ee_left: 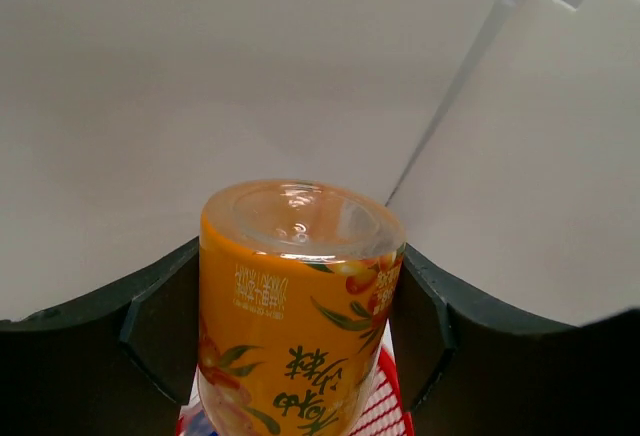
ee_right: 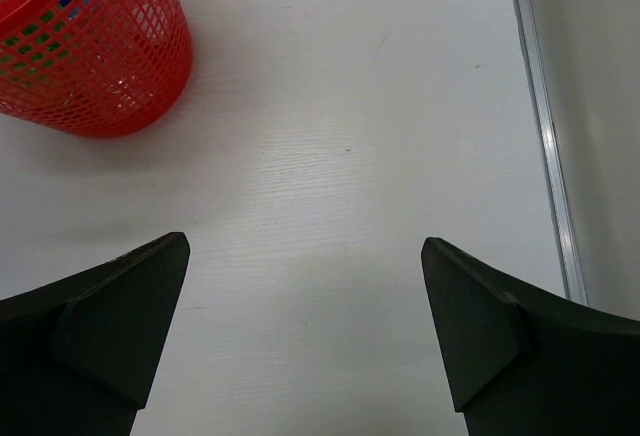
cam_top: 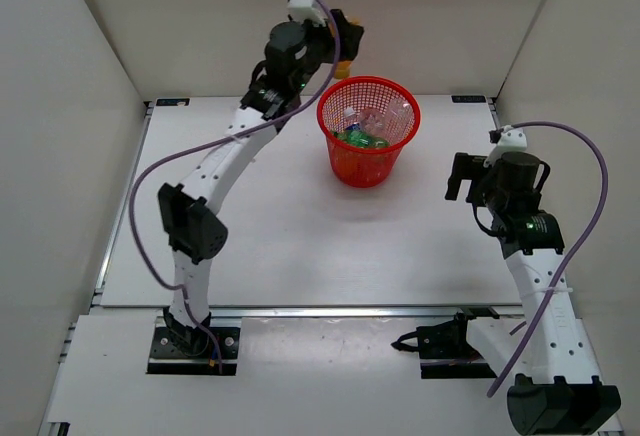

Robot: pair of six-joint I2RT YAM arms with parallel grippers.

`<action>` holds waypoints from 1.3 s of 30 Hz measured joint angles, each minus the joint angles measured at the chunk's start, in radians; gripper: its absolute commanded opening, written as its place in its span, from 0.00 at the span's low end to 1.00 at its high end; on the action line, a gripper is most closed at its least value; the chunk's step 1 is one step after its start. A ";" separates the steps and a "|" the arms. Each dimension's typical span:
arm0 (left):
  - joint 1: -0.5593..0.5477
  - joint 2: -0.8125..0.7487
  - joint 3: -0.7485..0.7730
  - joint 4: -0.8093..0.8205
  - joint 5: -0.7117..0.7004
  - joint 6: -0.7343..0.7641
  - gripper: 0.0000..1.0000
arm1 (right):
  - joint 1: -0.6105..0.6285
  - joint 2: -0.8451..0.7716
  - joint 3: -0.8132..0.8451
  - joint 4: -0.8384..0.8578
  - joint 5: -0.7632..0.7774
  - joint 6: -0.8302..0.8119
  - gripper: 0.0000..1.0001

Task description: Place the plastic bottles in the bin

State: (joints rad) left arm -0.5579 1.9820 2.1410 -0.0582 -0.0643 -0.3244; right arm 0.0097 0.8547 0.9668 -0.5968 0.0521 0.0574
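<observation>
At the far middle of the scene, the left gripper (cam_top: 347,38) hangs raised above the far-left edge of the round red plastic mesh bin (cam_top: 365,163). Its dark fingers (ee_left: 165,326) are narrowed onto the sides of an orange-filled plastic bottle with a fruit-printed label (ee_left: 295,296). In the left wrist view the bottle's clear base faces the camera and its other end points down, with a strip of the bin's red mesh showing just beneath it.

The bin stands on the white table (cam_top: 280,241) near the far middle, apart from both arms. Inside it lie several small plastic bottles (cam_top: 366,128), clear and green among them; how many I cannot tell.

To the right, well apart from the bin, the right gripper (ee_right: 305,341) hovers over bare table. Its jaws are spread wide with nothing between them. The bin sits at the far left of its wrist view.
</observation>
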 measured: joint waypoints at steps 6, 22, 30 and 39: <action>-0.042 0.190 0.084 0.000 -0.004 -0.063 0.57 | -0.040 -0.021 -0.006 -0.003 0.010 0.000 0.99; -0.063 -0.084 -0.273 -0.050 -0.019 -0.049 0.99 | -0.049 -0.023 -0.019 -0.018 0.055 0.054 0.99; 0.011 -0.791 -0.944 -0.293 -0.137 -0.159 0.99 | -0.055 0.021 -0.050 -0.092 0.036 0.099 0.99; 0.145 -1.263 -1.334 -0.753 -0.209 -0.320 0.99 | -0.085 0.023 -0.146 -0.076 -0.090 0.133 1.00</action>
State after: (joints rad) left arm -0.4129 0.7189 0.8066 -0.8116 -0.2729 -0.6449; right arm -0.0757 0.8780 0.8207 -0.6731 -0.0383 0.1905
